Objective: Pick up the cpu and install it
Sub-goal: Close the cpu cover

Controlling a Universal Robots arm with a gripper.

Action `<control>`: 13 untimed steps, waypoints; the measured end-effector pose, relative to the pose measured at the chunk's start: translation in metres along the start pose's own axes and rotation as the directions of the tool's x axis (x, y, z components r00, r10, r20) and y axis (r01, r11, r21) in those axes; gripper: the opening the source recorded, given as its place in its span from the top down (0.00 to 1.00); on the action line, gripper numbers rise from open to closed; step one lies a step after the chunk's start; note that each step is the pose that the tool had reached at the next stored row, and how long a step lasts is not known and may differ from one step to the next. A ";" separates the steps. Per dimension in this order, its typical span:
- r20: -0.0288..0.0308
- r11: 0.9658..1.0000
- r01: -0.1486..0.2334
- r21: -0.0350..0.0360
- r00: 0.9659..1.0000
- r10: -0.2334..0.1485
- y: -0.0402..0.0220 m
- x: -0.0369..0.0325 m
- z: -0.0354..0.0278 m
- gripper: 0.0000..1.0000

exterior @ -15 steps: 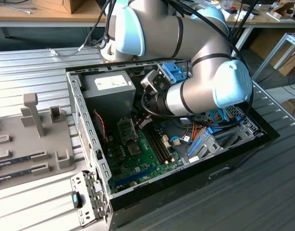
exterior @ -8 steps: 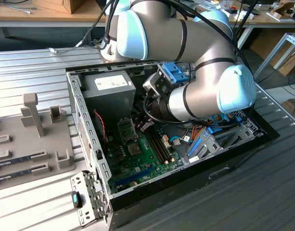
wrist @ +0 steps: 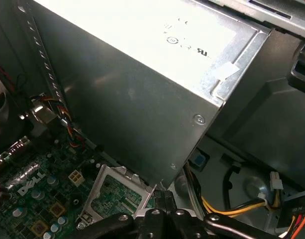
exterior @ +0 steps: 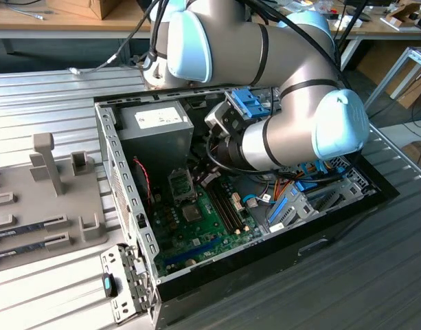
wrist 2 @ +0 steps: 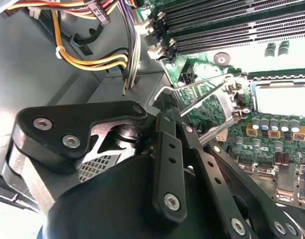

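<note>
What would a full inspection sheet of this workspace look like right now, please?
Surface: ribbed metal table carrying an open PC case.
Job's things: cpu cannot be told for sure; the socket shows a pale washed-out square, and its load plate is lifted.
Clutter: grey tray with upright holders, on the exterior view's left of the case.
Grippers: gripper is inside the case, by the lower corner of the power supply, above the load plate.
Cables: yellow and orange bundle; red-black wire along the case wall.
Surroundings: workbench behind the table.
</note>
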State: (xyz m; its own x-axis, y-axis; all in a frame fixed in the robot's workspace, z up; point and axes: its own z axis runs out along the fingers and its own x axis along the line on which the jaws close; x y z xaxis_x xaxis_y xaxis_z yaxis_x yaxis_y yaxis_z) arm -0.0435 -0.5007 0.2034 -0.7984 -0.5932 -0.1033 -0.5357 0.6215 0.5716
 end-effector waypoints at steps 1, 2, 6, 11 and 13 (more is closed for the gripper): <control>0.000 1.000 0.000 0.000 1.000 0.000 0.0002 0.0001 -0.0007 0.89; 0.000 1.000 0.000 0.000 1.000 0.000 0.0003 0.0002 -0.0013 0.89; -0.001 1.000 0.001 0.000 1.000 -0.001 0.0007 0.0005 -0.0030 0.89; -0.002 1.000 0.001 0.001 1.000 -0.001 0.0013 0.0011 -0.0057 0.89; -0.002 1.000 0.001 0.001 1.000 -0.001 0.0013 0.0012 -0.0062 0.89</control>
State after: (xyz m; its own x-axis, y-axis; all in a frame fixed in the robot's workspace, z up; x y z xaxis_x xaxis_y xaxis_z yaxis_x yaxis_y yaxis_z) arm -0.0435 -0.5037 0.2090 -0.7972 -0.5949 -0.1026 -0.5369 0.6211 0.5709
